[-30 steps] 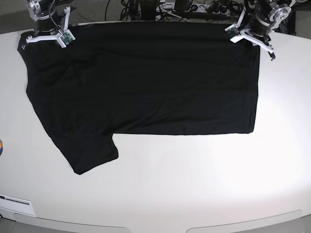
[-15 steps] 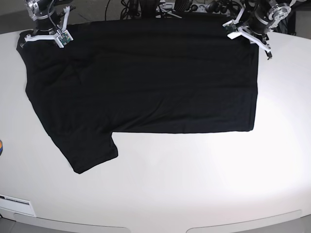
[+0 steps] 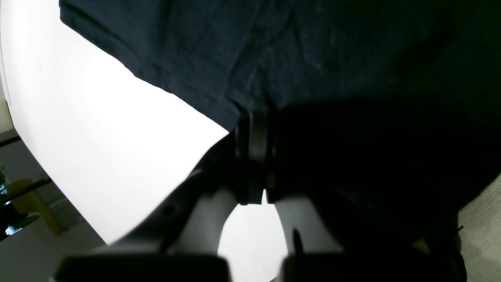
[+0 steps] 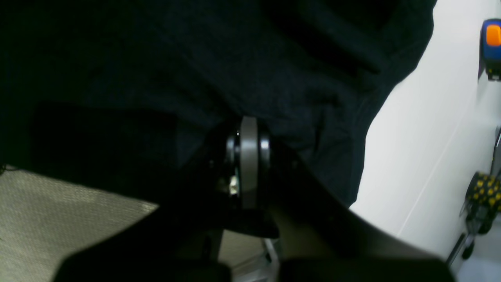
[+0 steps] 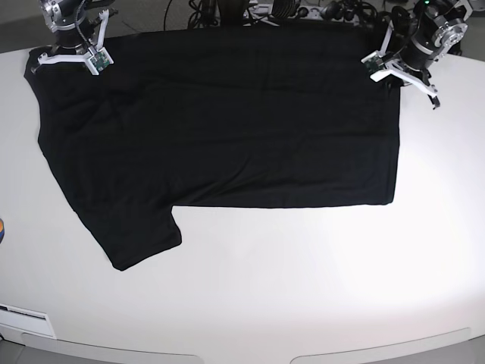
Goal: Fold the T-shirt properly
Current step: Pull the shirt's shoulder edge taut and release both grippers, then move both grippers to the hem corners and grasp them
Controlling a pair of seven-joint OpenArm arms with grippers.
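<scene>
white desk [image 5: 250,296] lay bare nearest the camera; beyond it the black t-shirt [image 5: 227,129] was spread flat, plain side up, one sleeve pointing toward the near edge. at the far edge both sets of fingers were shut well above the cloth: the right fingers [image 5: 74,56] at one far corner, the left fingers [image 5: 399,70] at the other. a good fold would need both corners lifted level and drawn forward evenly.

Far edge of T-shirt [image 5: 227,121] lost in dark clutter beyond table [image 5: 303,288]. Left gripper [image 3: 252,156] and right gripper [image 4: 248,156] fingertips above dark cloth, blurred; grip unreadable. Orange-blue object [image 5: 1,229] cut off by base view's left edge.
</scene>
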